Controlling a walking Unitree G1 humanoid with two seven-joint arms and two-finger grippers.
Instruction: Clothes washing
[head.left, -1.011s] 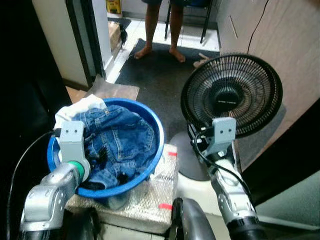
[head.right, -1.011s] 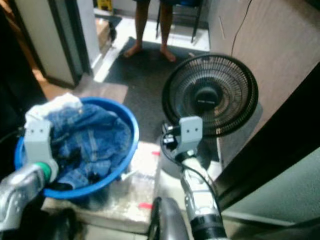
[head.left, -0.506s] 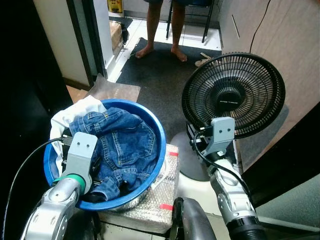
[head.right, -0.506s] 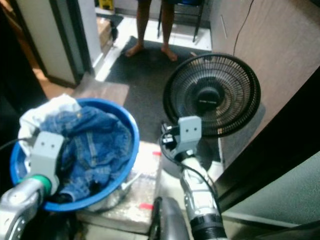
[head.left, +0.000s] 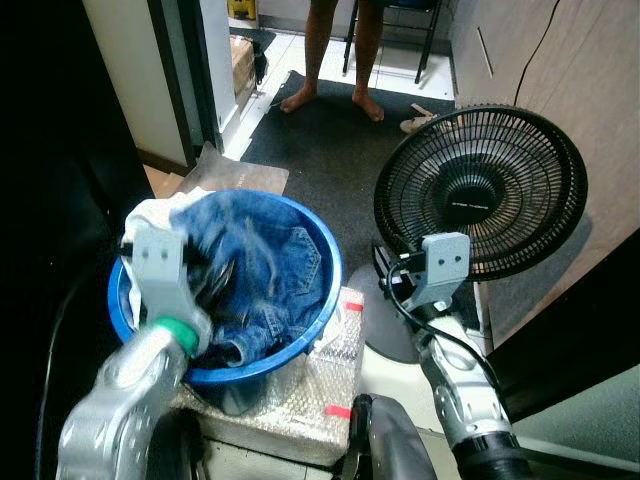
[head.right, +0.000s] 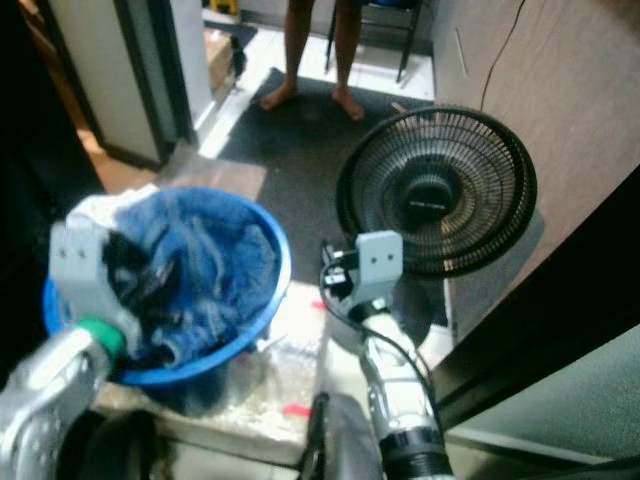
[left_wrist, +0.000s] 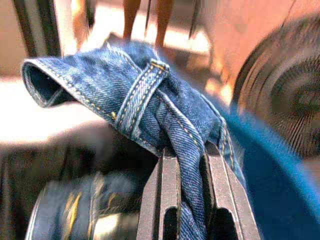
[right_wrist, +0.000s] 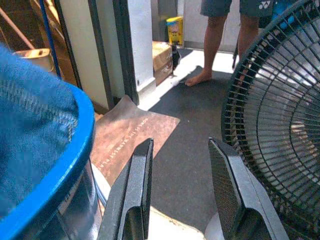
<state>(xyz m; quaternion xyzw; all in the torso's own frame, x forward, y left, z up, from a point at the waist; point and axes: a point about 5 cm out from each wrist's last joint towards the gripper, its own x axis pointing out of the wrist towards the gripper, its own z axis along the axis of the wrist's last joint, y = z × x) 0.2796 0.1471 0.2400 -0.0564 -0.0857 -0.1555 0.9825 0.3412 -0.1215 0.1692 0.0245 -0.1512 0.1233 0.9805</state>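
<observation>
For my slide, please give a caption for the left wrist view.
Left gripper pinching a fold of blue denim jeans above the blue basin.

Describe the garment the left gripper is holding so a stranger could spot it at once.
Beside the black fan stands a blue basin. The blue denim jeans heaped in it are pinched by the left gripper; orange stitching and a belt loop mark them from the white cloth.

The setting is a home interior, likely a laundry or utility corner. Indicators: a round blue plastic basin of denim clothing at centre left, a black electric floor fan at right, a dark floor mat at upper centre, and a barefoot person standing in the tiled doorway at top.
</observation>
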